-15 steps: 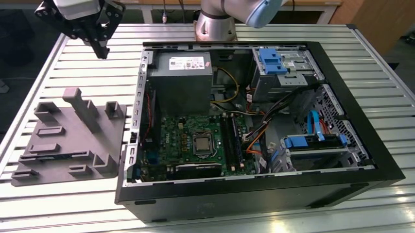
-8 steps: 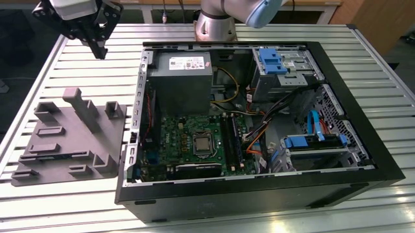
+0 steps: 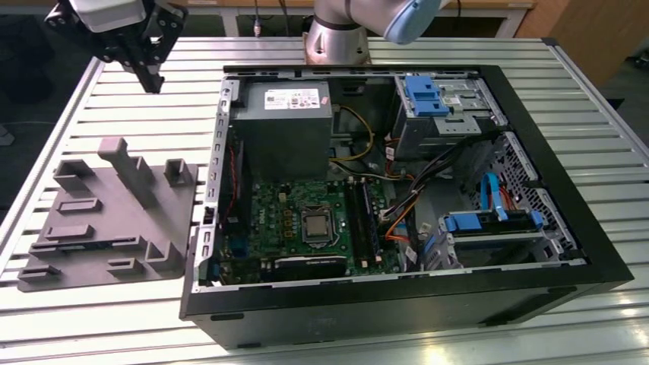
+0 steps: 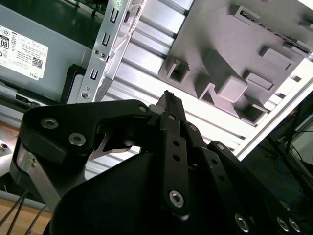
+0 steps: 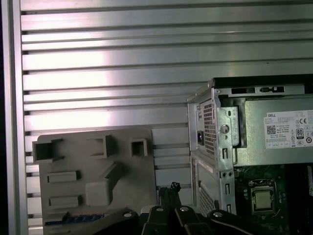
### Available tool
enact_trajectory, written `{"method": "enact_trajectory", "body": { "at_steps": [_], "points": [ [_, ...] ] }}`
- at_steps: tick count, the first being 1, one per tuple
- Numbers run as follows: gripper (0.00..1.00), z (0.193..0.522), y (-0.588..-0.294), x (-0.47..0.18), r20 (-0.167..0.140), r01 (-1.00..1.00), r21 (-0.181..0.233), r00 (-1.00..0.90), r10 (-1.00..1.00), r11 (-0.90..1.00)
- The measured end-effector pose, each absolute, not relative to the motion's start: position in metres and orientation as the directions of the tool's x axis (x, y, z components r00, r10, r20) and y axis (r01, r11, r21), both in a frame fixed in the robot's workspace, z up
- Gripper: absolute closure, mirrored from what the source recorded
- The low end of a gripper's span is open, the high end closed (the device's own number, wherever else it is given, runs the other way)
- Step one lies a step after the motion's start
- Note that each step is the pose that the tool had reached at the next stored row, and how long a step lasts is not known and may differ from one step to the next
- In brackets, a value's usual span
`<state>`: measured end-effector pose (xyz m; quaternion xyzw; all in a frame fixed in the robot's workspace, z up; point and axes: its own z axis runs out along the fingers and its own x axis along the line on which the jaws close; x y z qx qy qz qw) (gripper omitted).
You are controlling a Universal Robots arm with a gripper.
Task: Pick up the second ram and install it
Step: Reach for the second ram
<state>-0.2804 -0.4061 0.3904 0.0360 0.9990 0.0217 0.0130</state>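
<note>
A slatted metal counter [image 3: 102,327] carries an open computer case [image 3: 406,308]. A grey holder tray [image 3: 102,228] lies just beside the case. The hand [image 3: 153,80] hangs near the case's rear corner, clenched on nothing.

Shiny ribbed metal table [image 3: 121,106]; matt grey plastic tray [image 3: 102,228]; matt black pincer [image 4: 168,96].

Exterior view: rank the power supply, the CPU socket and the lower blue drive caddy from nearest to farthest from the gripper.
Measured from the gripper, at the exterior view's upper left:
1. Power supply: the grey box just toward the exterior view's right of it.
2. CPU socket: lower, near the view's middle.
3. Blue drive caddy: far toward the exterior view's right.
</note>
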Motion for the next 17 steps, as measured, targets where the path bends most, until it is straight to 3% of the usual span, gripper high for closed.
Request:
{"method": "enact_trajectory", "body": {
  "at_steps": [17],
  "points": [
    [0.89,0.39,-0.4073,-0.2896,-0.024,0.071,0.044,-0.997,0.072,0.996]
  ]
}}
